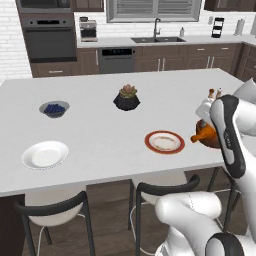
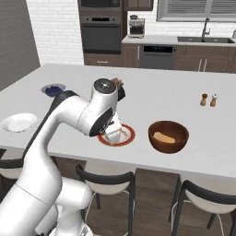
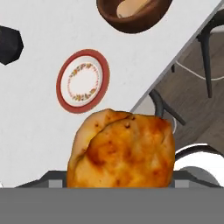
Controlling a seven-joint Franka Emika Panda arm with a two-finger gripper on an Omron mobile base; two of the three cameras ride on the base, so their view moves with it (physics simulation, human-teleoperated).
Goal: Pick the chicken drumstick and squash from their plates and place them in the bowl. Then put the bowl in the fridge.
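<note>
We find the claw (image 2: 112, 132) closed on the chicken drumstick (image 3: 122, 148), held clear above the table (image 1: 100, 135) near the red-rimmed plate (image 3: 83, 81), which is bare. The squash (image 2: 164, 137) lies inside the wooden bowl (image 2: 168, 136), just beside that plate. The white plate (image 1: 45, 154) sits well apart.
</note>
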